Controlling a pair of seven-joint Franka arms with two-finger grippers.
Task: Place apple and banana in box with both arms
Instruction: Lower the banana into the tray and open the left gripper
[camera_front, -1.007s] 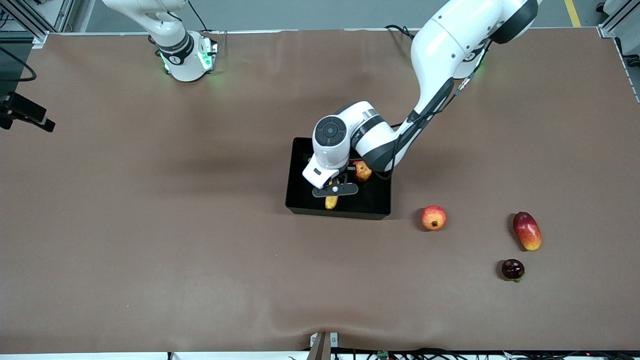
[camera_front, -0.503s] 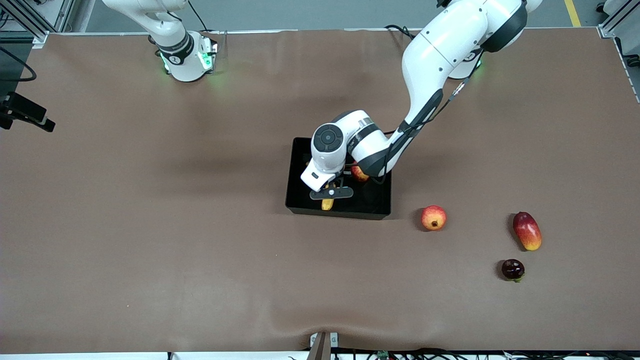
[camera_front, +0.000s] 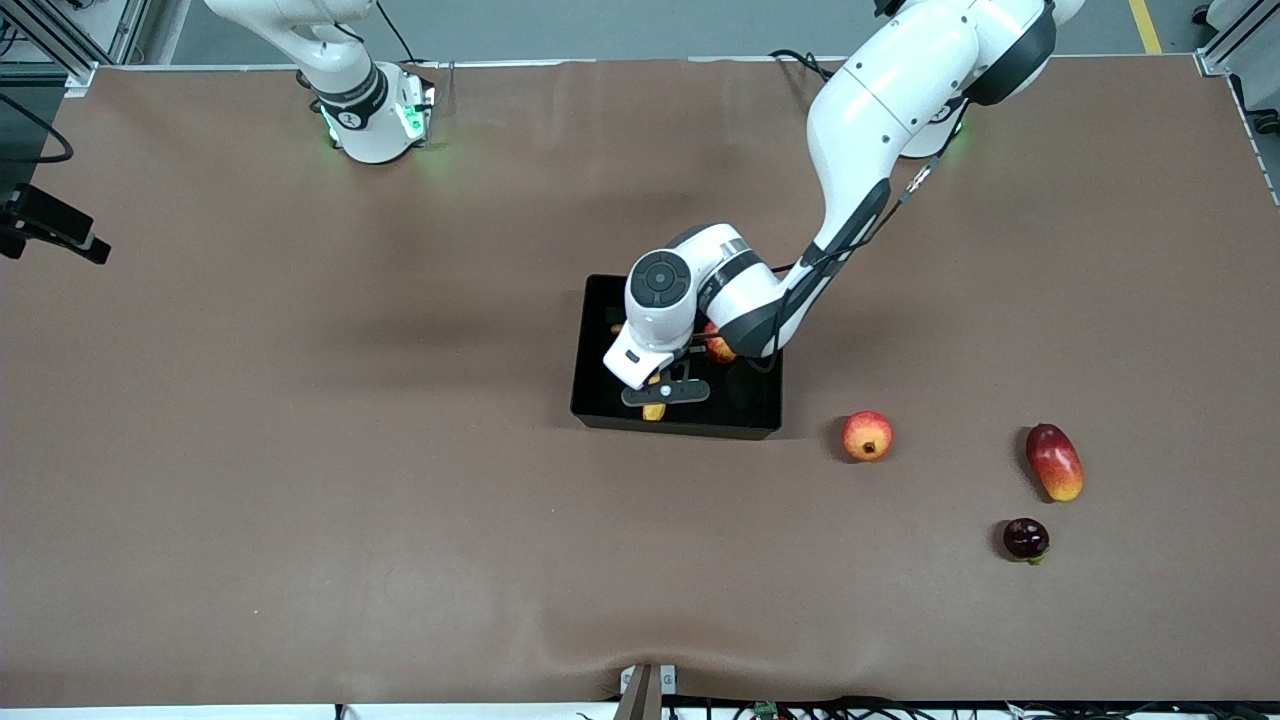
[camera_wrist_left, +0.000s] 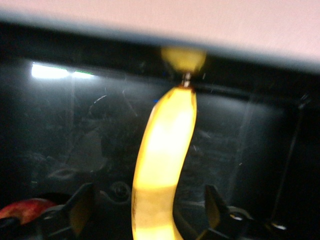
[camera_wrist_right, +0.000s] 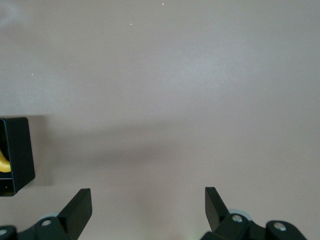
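Note:
The black box (camera_front: 592, 352) stands mid-table. In it lies the yellow banana (camera_front: 655, 409), long and curved in the left wrist view (camera_wrist_left: 165, 150). The pinkish-red apple (camera_front: 717, 346) rests in the box beside it, half hidden under the left arm, and shows as a red edge (camera_wrist_left: 22, 207) in the left wrist view. My left gripper (camera_front: 665, 392) hangs low inside the box, open, its fingers (camera_wrist_left: 82, 202) standing clear on either side of the banana. My right gripper (camera_wrist_right: 147, 192) is open over bare table, with a corner of the box (camera_wrist_right: 17, 150) in its view. The right arm waits.
Three other fruits lie toward the left arm's end, nearer the front camera than the box: an orange-red round fruit (camera_front: 867, 436), a red-yellow mango (camera_front: 1054, 461) and a dark round fruit (camera_front: 1025, 539). The right arm's base (camera_front: 370, 110) stands at the table's back edge.
My left gripper lowered a little into the box and opened, letting go of the banana, which now lies on the box floor. The right arm has not moved.

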